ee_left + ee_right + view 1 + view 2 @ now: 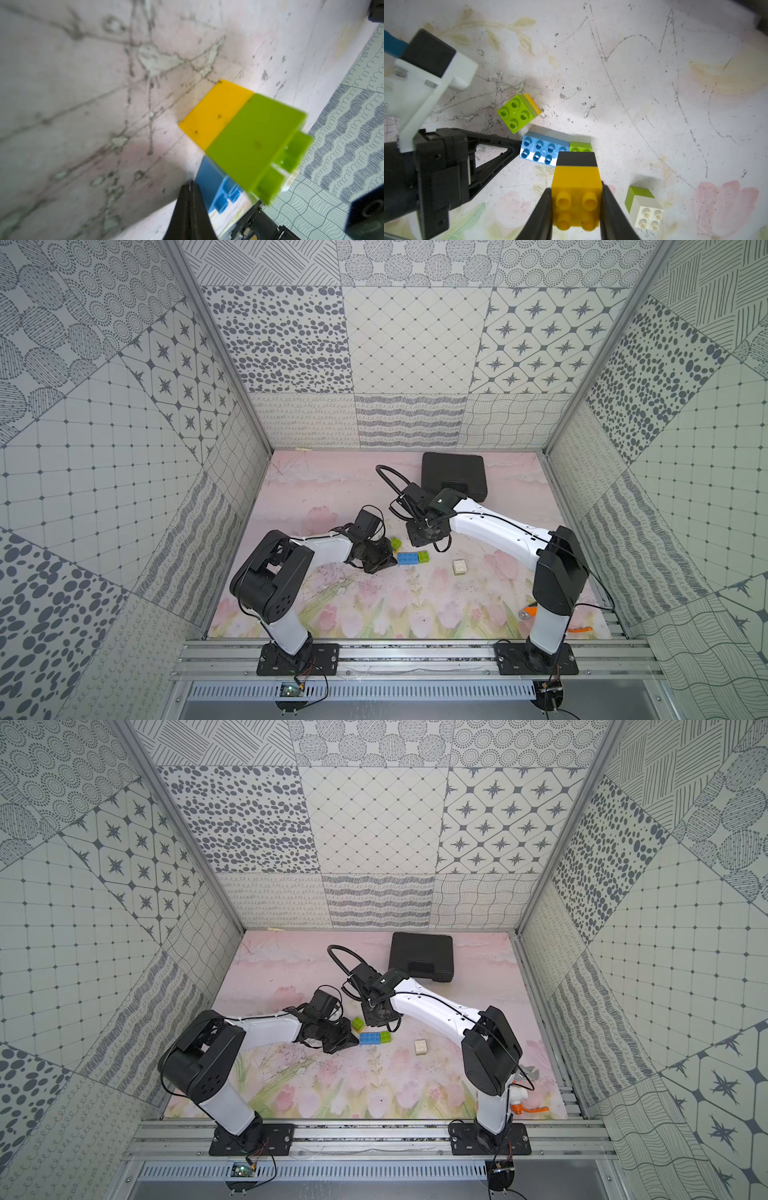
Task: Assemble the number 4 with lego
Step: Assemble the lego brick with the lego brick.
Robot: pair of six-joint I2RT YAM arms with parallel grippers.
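My right gripper [576,188] is shut on a yellow lego brick [577,182] stacked on a black one [577,159], held above the mat. Just beyond them a long blue brick [408,558] lies with a lime green brick [423,556] at its end. My left gripper [392,562] is shut and empty, its tip against the blue brick's [544,149] other end. A green-on-yellow stack [395,543] stands tilted close behind, and shows right of centre in the left wrist view [249,135]. A white-on-green stack [459,566] sits apart to the right. The number 4 is out of view.
A black case [453,477] lies at the back of the mat, behind my right arm. An orange-handled wrench [530,1108] rests near the front right corner, beside the right arm's base. Patterned walls close in three sides.
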